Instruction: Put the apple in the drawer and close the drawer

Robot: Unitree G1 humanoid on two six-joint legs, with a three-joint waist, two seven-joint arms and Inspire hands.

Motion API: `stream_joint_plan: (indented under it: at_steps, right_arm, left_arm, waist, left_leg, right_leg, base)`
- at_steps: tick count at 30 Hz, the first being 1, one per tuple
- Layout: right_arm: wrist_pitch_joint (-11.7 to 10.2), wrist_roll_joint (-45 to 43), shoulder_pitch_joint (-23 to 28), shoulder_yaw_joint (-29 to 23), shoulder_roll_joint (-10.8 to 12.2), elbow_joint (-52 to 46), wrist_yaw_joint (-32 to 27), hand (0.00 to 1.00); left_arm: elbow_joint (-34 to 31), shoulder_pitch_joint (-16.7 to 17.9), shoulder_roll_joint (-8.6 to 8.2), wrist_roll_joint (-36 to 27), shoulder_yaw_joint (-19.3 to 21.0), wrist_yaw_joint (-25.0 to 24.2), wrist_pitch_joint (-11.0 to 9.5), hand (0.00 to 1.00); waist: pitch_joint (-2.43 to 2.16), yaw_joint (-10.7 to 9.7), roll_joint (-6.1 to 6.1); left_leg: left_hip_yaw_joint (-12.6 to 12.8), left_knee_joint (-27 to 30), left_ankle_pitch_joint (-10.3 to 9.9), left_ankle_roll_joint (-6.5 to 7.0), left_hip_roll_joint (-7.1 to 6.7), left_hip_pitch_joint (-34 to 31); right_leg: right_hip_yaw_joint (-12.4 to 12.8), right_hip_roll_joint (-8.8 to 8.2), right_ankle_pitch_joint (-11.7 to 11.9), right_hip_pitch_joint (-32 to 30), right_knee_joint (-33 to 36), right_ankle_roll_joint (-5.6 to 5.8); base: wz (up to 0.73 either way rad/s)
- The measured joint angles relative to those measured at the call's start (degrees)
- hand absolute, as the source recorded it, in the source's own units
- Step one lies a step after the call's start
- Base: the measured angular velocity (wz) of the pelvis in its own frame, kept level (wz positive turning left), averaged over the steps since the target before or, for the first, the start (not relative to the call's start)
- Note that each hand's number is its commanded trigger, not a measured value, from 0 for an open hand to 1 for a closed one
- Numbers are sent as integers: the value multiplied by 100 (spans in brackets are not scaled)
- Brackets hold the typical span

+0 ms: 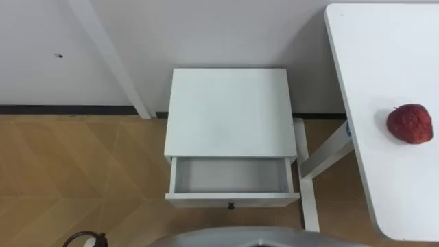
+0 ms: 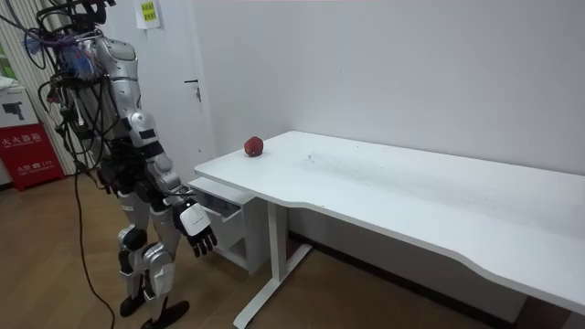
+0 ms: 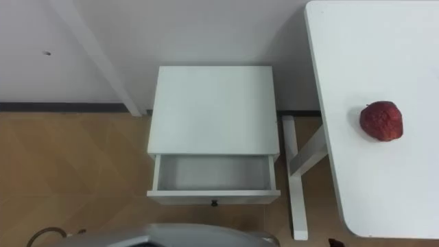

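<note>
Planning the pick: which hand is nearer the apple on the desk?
Right. The right hand hangs low by the drawer, below the apple on the desk to the robot's right; the left hand is beyond the body, farther off.

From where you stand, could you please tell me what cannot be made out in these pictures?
Drawer: its rear interior, in the eye views, lies hidden under the cabinet.
Table: cut off by the eye views' right edge.
Apple: too small in the room view to judge its surface.
The cabinet, room view: partly hidden behind the table and the right hand.
</note>
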Motion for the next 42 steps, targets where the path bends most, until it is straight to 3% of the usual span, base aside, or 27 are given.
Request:
stream_joint_plan:
  at_steps: [6,9,15,19,24,26,32,39,42]
  right_arm:
    - [21,132,-5,-1,2,61,2,0]
    - [16,712,-25,-25,6,65,-49,0]
    - [-156,3086,-42,-559,30,30,-117,0]
    - [-184,4691,58,-1326,36,-315,-113,0]
    - [-340,6589,176,-1889,24,-655,-114,0]
    - [-351,7247,235,-2270,35,-875,-111,0]
    - [-641,8252,236,-2814,25,-1253,-314,0]
    - [-732,8803,38,-3119,-14,-1262,-672,0]
    - [-738,8805,13,-3204,-23,-1706,-1031,0]
  left_arm:
    - [14,21,-3,-2,-4,-18,7,0]
    - [18,18,-8,7,-5,-17,5,0]
    - [18,33,-11,4,152,-4,-39,0]
    - [-155,172,22,5,460,-5,-110,0]
    - [-231,252,43,3,509,57,-248,0]
    - [-225,276,44,1,576,101,-289,0]
    - [-225,272,114,-115,585,131,-397,0]
    - [-228,247,166,-125,579,145,-406,0]
    - [-250,261,170,-106,583,110,-402,0]
  waist:
    - [6,3,-19]
    - [6,5,-20]
    - [24,-22,-30]
    - [6,-231,-59]
    - [-11,-387,-54]
    - [-53,-469,-56]
    - [-51,-530,-62]
    - [-46,-634,-150]
    - [-47,-641,-162]
  left_leg:
    - [23,-1,0,0,1,-1]
    - [18,-2,0,0,1,9]
    - [92,-12,0,0,9,80]
    - [123,-11,0,0,6,72]
    - [182,-5,0,0,9,90]
    - [213,-4,-1,-1,14,93]
    - [327,-7,-1,-1,20,134]
    - [349,-8,-1,-1,15,131]
    - [397,-6,0,-1,15,136]
  right_leg:
    - [1,0,-1,-2,0,1]
    - [15,0,-2,-2,2,3]
    - [71,9,-2,41,3,2]
    - [71,1,-6,33,6,7]
    - [146,6,-6,21,24,7]
    - [213,13,-6,-6,41,7]
    - [336,10,-7,-40,121,9]
    - [364,3,-18,-84,127,28]
    - [386,1,-16,-105,160,32]
  base:
    - [0]
    - [0]
    - [-4]
    - [-1]
    - [-8]
    - [-13]
    - [-12]
    - [-1]
    - [-6]
